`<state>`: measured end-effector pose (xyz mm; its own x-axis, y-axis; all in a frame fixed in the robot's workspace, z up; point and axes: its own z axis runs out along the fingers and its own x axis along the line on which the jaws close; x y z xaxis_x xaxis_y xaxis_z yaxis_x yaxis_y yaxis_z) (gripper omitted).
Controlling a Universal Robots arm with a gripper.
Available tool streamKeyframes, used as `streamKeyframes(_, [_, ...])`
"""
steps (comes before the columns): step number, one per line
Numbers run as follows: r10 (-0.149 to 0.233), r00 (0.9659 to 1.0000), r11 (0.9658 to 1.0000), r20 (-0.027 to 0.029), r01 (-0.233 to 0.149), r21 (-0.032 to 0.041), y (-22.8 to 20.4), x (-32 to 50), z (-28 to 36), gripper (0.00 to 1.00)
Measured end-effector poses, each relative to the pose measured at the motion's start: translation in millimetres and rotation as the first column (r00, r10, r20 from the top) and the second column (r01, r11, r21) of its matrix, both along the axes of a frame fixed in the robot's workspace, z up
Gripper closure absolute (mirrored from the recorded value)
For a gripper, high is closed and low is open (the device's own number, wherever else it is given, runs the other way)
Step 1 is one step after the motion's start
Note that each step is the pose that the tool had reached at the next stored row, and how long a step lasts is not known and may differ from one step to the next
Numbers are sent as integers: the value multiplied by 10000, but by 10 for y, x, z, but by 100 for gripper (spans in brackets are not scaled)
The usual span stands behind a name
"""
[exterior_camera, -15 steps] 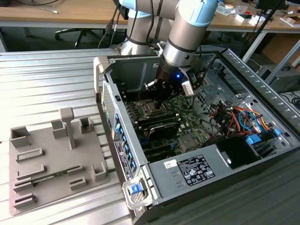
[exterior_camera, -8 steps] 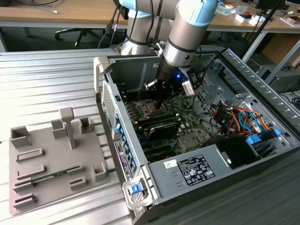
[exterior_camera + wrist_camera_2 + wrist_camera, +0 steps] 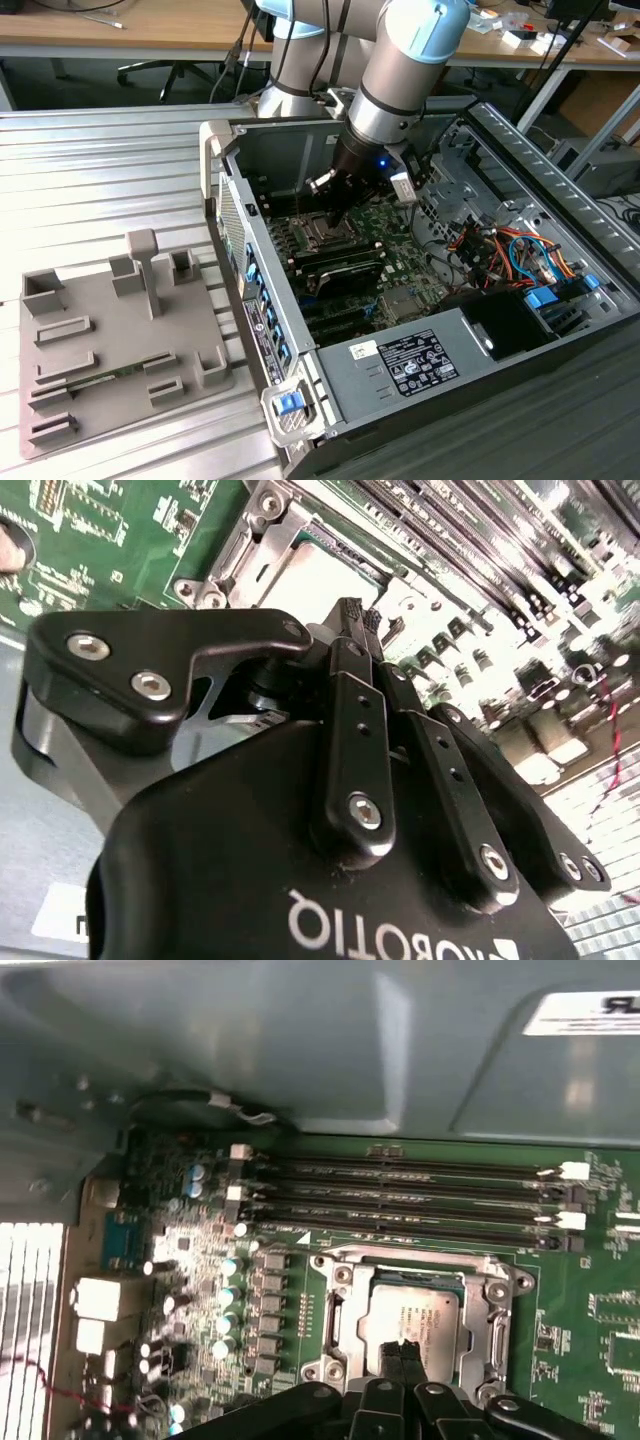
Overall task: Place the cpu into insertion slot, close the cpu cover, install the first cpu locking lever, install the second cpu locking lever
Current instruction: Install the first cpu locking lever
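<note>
Inside the computer case (image 3: 262, 140), the arm (image 3: 400, 90) slants steeply down, its tool (image 3: 400, 1353) closed, fingertips together just above the cpu (image 3: 415, 1312) seated in the insertion slot (image 3: 336, 1322).

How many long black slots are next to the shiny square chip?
4. In the first wrist view the slots lie side by side between the case wall and the socket: nearest the wall, next, next, nearest the socket. More may hide behind the gripper.
</note>
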<state>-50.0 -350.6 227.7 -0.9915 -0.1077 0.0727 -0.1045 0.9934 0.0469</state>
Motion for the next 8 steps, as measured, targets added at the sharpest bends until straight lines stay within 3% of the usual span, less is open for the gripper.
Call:
streamKeyframes(4, [30,10000,9999,1,-30,-135,2,0,-1,89])
streamKeyframes(8, [30,10000,9998,4,-30,-181,2,0,0,89])
